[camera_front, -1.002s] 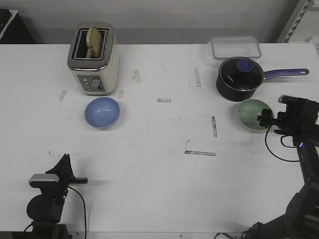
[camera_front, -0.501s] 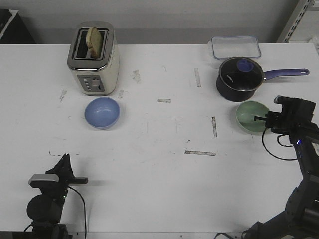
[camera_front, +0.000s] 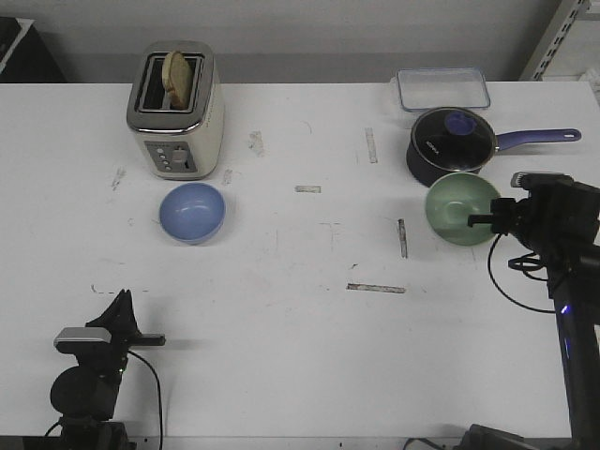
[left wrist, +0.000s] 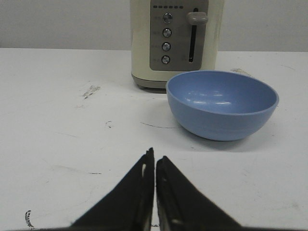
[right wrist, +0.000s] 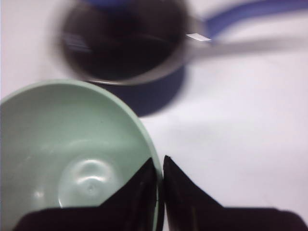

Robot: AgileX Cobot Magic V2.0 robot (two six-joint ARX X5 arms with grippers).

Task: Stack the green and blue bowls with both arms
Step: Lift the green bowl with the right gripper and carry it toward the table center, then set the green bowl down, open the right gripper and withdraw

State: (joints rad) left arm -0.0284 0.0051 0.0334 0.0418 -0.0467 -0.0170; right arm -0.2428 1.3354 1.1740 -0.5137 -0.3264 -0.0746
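Observation:
The pale green bowl (camera_front: 459, 208) hangs above the table at the right, just in front of the navy saucepan. My right gripper (camera_front: 487, 219) is shut on its right rim, one finger inside the bowl and one outside; in the right wrist view the bowl (right wrist: 67, 154) fills the left half and the gripper (right wrist: 159, 163) pinches its edge. The light blue bowl (camera_front: 192, 212) sits on the table in front of the toaster, and shows in the left wrist view (left wrist: 221, 104). My left gripper (left wrist: 154, 158) is shut and empty, low at the front left (camera_front: 120, 302), well short of the blue bowl.
A cream toaster (camera_front: 175, 110) with bread in a slot stands behind the blue bowl. A navy saucepan (camera_front: 452, 147) with a glass lid and long handle sits just behind the green bowl. A clear lidded container (camera_front: 442, 89) lies at the back right.
My right gripper has lifted the green bowl off the table and carried it left and toward the saucepan. The left arm and blue bowl have not moved.

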